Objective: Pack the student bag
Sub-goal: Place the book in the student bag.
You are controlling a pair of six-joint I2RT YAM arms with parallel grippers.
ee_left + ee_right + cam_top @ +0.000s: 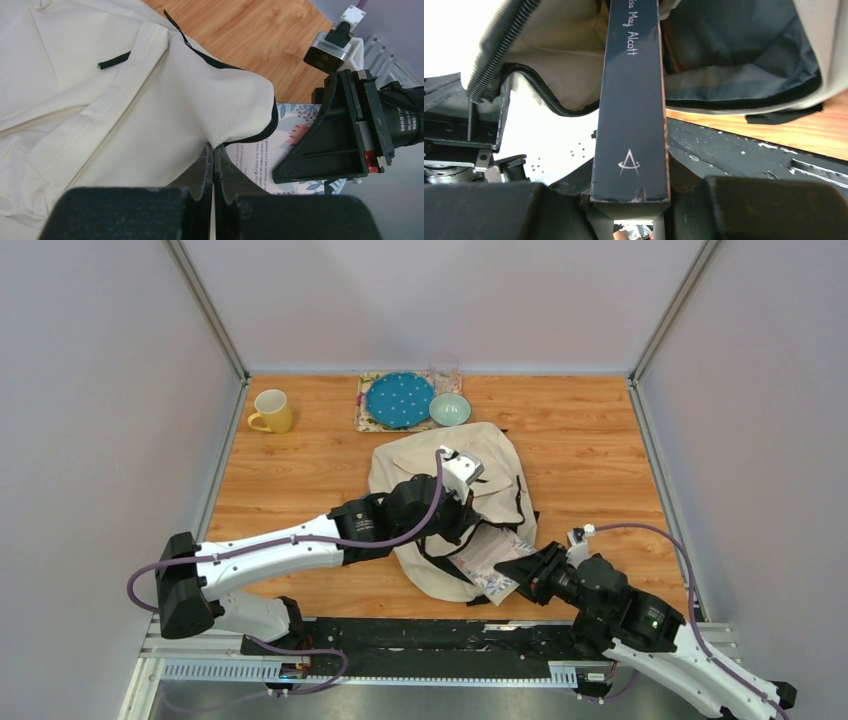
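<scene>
Right tool (pixel 630 200), nearest the arm bases: jaws part-way apart, clamped on the lower end of a dark-spined book (pixel 631 100). The spine faces the wrist camera. The book's far end points into the open mouth of the bag (pixel 495 445), with dark lining visible beyond it.

Just beyond, left tool (pixel 214 165): jaws together, pinching the cream rim of the bag right beside the black zip and holding that flap up off the book's flowered cover.

The bag lies flat mid-tabletop (pixel 300 480), mouth toward the right arm, black straps loose on top.

Handling, as judged:
- The bag is soft, limp cloth, probably light.
- It will sag shut wherever it is not held.
- Best hold looks to be the stitched rim by the zip or a strap, where the fabric is doubled.
- Thin cloth could slide out of a pinch if the book drags on it.
- The book is stiff and should slide against the lining.

Far edge:
- a yellow mug (pixel 271 411)
- a blue dotted plate (pixel 399 399) on a mat (pixel 362 423)
- a green bowl (pixel 450 409)
- a clear glass (pixel 444 371)

All of these are well apart from both tools.
</scene>
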